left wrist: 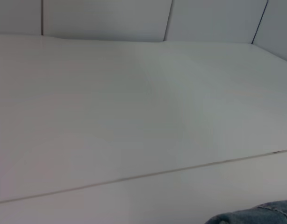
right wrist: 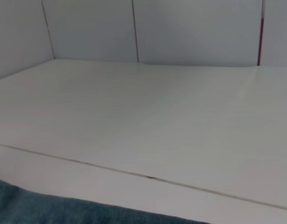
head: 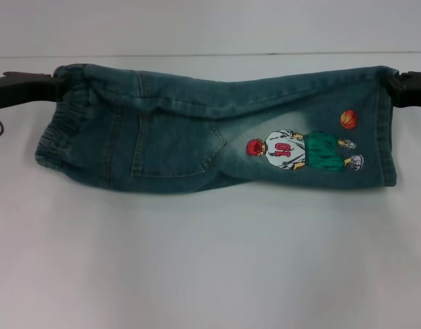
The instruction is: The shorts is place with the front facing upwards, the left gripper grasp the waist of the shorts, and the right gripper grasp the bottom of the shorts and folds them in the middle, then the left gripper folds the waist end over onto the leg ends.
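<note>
Your two grippers hold the shorts stretched out over the white table.

Your left gripper pinches the stretchy waist end, and your right gripper pinches the leg end. The shorts hang between them, folded long-ways, with the pocket and the basketball boy picture facing you. In your wrist views you see only a bit of blue cloth and the table.

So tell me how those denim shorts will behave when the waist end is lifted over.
The denim shorts will probably drape rather than hold shape: they already sag between the left gripper and right gripper. The elastic waistband looks bunched, so it may crumple. Unlikely to slide much.
</note>
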Tool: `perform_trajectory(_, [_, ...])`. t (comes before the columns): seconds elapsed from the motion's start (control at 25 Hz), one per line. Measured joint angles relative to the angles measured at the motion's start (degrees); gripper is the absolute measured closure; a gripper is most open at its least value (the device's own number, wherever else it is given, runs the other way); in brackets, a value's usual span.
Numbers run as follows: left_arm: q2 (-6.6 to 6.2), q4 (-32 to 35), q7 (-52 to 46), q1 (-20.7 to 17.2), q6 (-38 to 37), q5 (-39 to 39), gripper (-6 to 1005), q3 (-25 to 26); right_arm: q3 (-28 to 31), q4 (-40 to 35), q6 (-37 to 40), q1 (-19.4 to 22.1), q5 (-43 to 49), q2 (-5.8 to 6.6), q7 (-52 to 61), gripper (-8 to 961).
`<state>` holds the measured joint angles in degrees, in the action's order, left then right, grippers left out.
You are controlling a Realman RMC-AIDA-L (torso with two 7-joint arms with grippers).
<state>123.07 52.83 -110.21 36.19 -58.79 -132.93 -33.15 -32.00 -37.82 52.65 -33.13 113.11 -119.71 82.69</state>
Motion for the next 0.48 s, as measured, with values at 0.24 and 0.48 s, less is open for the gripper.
perform_trajectory(0.24, [0.39, -1.2, 0.0, 0.3, 2.3, 0.0, 956, -1.5, 0.0, 1.9, -3.1, -1.0, -0.1, 0.0, -1.9, 904])
perform_trajectory(0.48, [0.59, -1.2, -0.1, 0.3, 3.5, 0.2, 955, -1.5, -0.1, 3.6, -5.3, -1.9, -0.8, 0.01, -4.3, 903])
